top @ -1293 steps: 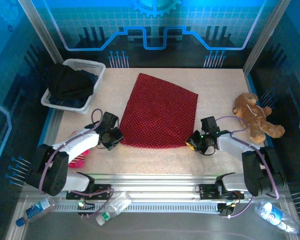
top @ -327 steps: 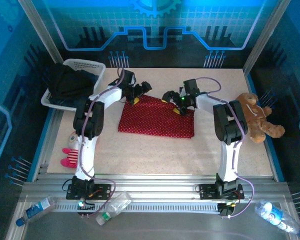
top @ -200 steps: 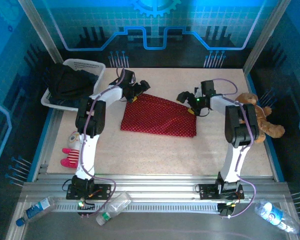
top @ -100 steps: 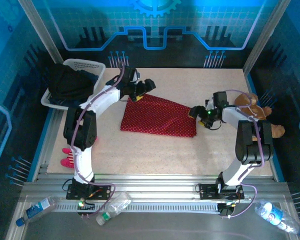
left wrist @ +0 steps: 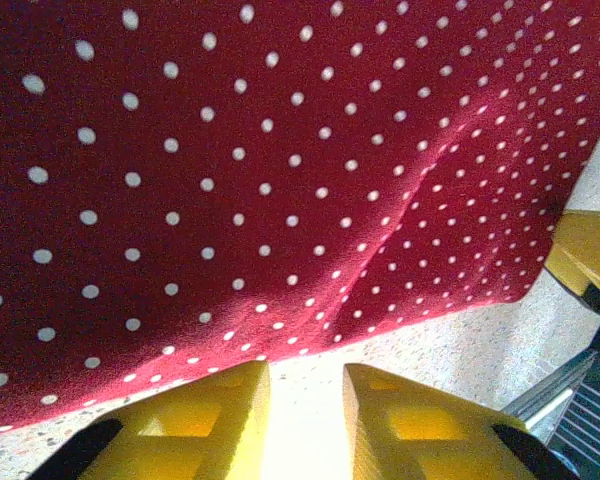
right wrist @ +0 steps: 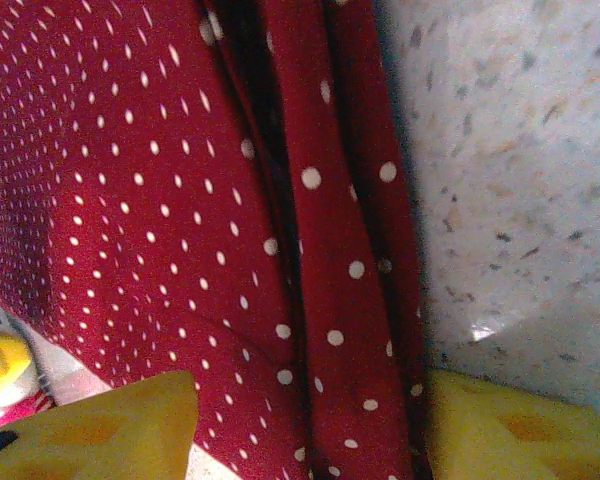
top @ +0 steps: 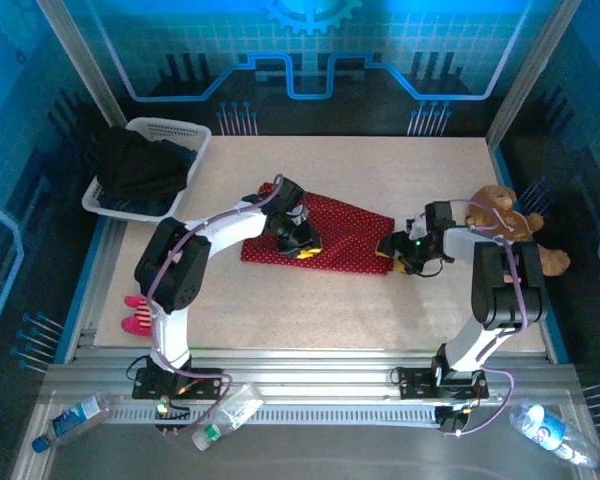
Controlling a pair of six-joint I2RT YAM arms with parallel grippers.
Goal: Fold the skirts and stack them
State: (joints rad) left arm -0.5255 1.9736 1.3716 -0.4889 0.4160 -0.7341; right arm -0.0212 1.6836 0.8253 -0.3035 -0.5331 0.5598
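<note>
At the middle of the table [top: 380,310] lies the red skirt [top: 350,235] with small white dots, folded into a band that runs left to right, its right end narrower than its left. The left gripper [top: 302,245] is down at the near edge of the skirt, a little left of the band's middle. In the left wrist view its yellow fingers [left wrist: 200,420] stand close together with a narrow strip of bare table showing between them. The skirt's hem runs just beyond their tips, and nothing is pinched (as far as that view shows). The right gripper [top: 390,250] sits at the skirt's right end. In its wrist view the fingers [right wrist: 100,425] stand wide apart with the layered, folded edge of the cloth between them and speckled tabletop to one side. Whether either pad presses the cloth I cannot tell.

At the far left corner a white basket [top: 165,130] holds a heap of dark cloth, the black skirt [top: 140,170] on top. What lies under it is too dark to make out. A brown teddy bear [top: 500,215] lies at the right edge of the table, just beyond the right arm. A pink-and-white plush toy [top: 140,312] lies at the near left edge, well apart from the red skirt.
</note>
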